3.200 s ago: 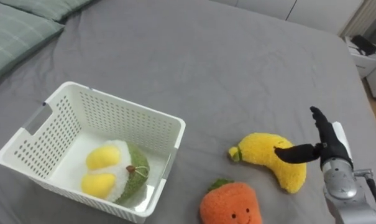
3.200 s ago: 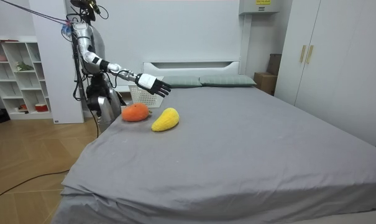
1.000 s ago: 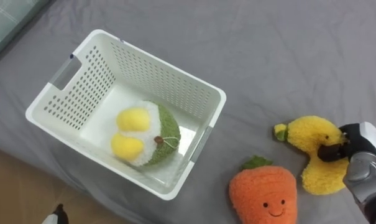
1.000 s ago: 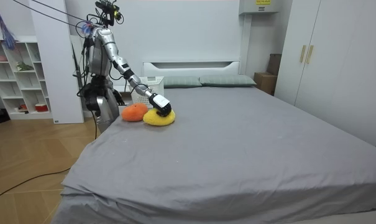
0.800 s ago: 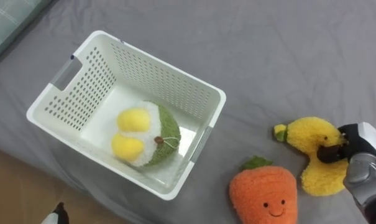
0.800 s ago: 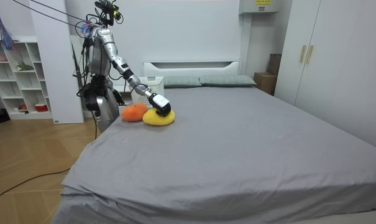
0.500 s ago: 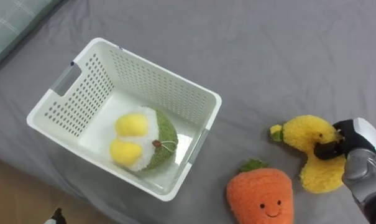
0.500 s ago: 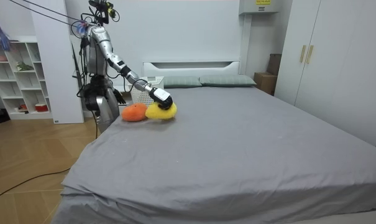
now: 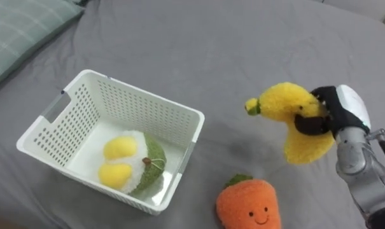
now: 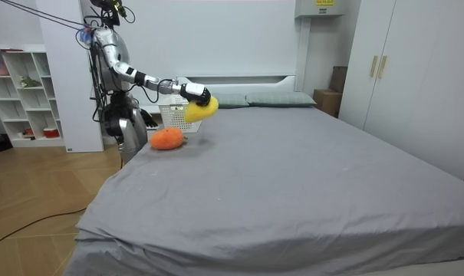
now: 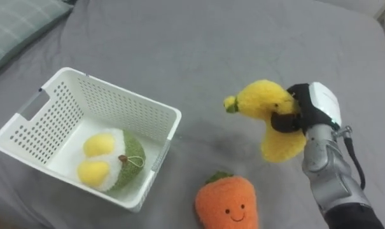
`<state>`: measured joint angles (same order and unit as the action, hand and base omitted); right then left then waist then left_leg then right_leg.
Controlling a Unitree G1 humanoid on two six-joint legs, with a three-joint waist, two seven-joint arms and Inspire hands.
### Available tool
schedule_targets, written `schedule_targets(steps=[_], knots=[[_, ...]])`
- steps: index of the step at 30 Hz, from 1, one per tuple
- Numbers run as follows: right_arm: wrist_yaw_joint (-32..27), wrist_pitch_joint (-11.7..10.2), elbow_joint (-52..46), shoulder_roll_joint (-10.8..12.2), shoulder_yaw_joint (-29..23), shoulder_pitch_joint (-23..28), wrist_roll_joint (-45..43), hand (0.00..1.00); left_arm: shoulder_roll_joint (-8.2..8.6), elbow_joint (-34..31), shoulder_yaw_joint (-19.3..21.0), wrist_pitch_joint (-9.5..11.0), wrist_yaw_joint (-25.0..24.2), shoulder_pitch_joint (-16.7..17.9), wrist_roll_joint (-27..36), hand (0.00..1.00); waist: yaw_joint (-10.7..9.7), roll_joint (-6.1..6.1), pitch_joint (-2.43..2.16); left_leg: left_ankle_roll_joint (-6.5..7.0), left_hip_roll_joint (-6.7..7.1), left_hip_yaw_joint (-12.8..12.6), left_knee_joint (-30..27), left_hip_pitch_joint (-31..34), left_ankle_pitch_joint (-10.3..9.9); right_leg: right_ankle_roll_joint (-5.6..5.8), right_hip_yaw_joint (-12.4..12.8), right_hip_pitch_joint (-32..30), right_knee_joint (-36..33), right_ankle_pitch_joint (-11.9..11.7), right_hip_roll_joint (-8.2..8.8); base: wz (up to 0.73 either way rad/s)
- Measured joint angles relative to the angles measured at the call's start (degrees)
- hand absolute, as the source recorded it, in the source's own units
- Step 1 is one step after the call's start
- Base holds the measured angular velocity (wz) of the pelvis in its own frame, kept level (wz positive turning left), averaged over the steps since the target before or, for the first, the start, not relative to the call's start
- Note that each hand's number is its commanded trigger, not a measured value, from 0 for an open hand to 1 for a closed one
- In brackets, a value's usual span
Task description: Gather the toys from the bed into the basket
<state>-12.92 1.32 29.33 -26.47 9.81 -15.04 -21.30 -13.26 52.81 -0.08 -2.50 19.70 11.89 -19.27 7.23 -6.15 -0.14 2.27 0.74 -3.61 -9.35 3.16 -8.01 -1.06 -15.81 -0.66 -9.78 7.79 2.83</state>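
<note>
My right hand (image 9: 332, 114) (image 11: 307, 108) is shut on a yellow plush banana (image 9: 294, 121) (image 11: 268, 117) and holds it up off the grey bed, to the right of the white basket (image 9: 52, 121) (image 11: 27, 108). The banana (image 10: 199, 107) also hangs in the room view near the basket (image 10: 170, 116). Inside the basket lies a green, white and yellow plush toy (image 9: 130, 166) (image 11: 109, 162). An orange plush carrot (image 9: 249, 205) (image 11: 227, 202) (image 10: 167, 138) with a smiling face lies on the bed in front, below the banana.
The grey bed (image 9: 198, 57) stretches wide beyond the toys. A green checked pillow (image 9: 20, 32) lies at the upper left. In the room view I stand at the bed's far left corner, with shelves (image 10: 21, 92) behind and wardrobes (image 10: 400, 69) on the room view's right.
My right hand has lifted the banana off the bed, where it gripped it a second ago. Three seconds ago the hand was open beside it. The camera has shifted upward.
</note>
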Motion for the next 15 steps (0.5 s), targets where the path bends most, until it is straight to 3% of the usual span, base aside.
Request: schedule_targets(steps=[6,8,15], knots=[[1.4,-0.2,-9.1,0.8,-0.8,0.9,-3.8,1.0,1.32,0.0,0.1,0.1,1.3,0.2,-1.2,0.0,-0.6,0.35,0.03,-0.05,-0.13,-1.1,0.7,-1.9,0.1,0.0,1.6,0.9,0.1,0.0,-0.36,-0.1],[1.4,-0.5,-13.8,1.8,-2.3,1.9,-3.4,1.0,1.43,0.1,0.2,0.1,2.4,0.2,-1.2,0.0,-0.7,0.24,0.09,-0.05,-0.1,-1.3,0.8,-2.4,0.1,0.03,1.7,1.1,0.1,0.0,-0.38,-0.05],[2.9,-0.7,-25.0,2.3,-2.7,3.8,-1.5,1.0,2.7,0.0,1.5,0.1,3.9,-0.4,-1.7,0.0,-0.3,0.29,0.16,-0.05,-0.05,-1.1,1.9,-3.6,0.0,0.22,1.3,1.8,0.2,0.1,-0.38,0.0]])
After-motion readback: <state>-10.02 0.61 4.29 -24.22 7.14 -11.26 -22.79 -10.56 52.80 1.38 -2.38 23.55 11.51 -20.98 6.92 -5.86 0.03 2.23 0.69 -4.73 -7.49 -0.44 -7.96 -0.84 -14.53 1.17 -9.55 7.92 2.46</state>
